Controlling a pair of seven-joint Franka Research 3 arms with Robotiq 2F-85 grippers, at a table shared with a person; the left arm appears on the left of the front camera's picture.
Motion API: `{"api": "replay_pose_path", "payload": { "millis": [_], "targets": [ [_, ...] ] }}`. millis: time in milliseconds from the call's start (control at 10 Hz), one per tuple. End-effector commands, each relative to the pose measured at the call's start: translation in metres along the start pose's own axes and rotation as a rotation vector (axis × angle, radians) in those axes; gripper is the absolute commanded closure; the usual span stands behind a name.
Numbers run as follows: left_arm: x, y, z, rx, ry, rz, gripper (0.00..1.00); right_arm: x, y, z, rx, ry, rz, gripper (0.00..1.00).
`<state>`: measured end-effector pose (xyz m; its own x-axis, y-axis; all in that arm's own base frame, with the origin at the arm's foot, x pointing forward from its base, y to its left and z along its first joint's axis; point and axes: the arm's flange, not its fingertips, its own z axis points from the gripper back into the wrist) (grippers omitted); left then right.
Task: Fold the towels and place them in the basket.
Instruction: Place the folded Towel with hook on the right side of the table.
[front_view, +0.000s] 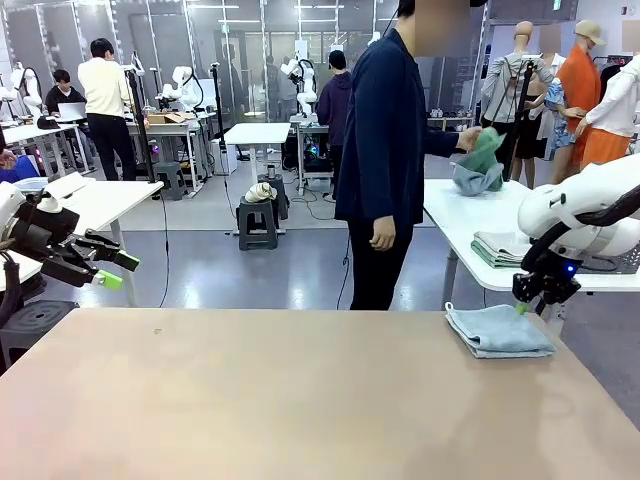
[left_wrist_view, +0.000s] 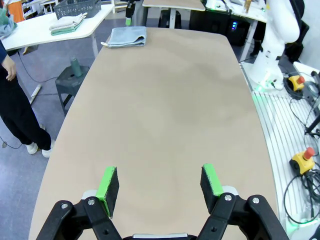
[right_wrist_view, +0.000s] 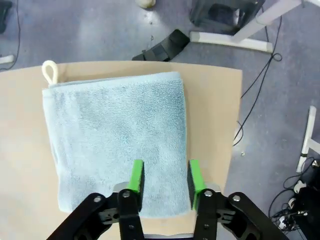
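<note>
1 folded towel lies on the table corner beneath the right gripper, jaws part-open and empty; the basket, contents unseen, stands on a side table; left gripper gapes wide.

A: Floor?
B: Grey floor lying glossy, catching the overhead light; cables trailing across it.
A: Furniture?
B: White tables standing in rows, a dark stool sitting between. Glass partitions running along the back. Tan counter spreading across the foreground.
</note>
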<state>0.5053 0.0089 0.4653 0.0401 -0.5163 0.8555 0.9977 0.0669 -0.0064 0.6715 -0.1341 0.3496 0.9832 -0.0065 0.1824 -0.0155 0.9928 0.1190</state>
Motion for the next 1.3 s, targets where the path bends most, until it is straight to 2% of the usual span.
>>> {"api": "replay_pose_path", "payload": {
  "millis": [0,100,200,300,500,600,700,900,1200],
  "targets": [
    [0.002,-0.001,0.001,-0.004,0.005,-0.007,0.16,-0.021,0.016,0.049,-0.033,-0.022,-0.001,0.34],
    [0.002,-0.001,0.001,-0.004,0.005,-0.007,0.16,-0.037,0.033,0.093,-0.067,-0.035,-0.002,0.0],
    [0.002,-0.001,0.001,-0.004,0.005,-0.007,0.16,-0.055,0.055,0.133,-0.077,-0.087,-0.006,0.15],
    [0.002,-0.001,0.001,-0.004,0.005,-0.007,0.16,-0.075,0.084,0.17,-0.101,-0.134,-0.084,0.15],
    [0.002,-0.001,0.001,-0.004,0.005,-0.007,0.16,-0.129,0.149,0.23,-0.048,-0.171,-0.215,0.15],
    [0.002,-0.001,0.001,-0.004,0.005,-0.007,0.16,-0.154,0.175,0.252,-0.022,-0.213,-0.205,0.15],
    [0.002,-0.001,0.001,-0.004,0.005,-0.007,0.16,-0.175,0.193,0.268,0.015,-0.233,-0.194,0.15],
    [0.002,-0.001,0.001,-0.004,0.005,-0.007,0.16,-0.205,0.215,0.281,0.008,-0.236,-0.127,0.15],
    [0.002,-0.001,0.001,-0.004,0.005,-0.007,0.16,-0.203,0.224,0.28,-0.015,-0.258,-0.044,0.15]
  ]
}}
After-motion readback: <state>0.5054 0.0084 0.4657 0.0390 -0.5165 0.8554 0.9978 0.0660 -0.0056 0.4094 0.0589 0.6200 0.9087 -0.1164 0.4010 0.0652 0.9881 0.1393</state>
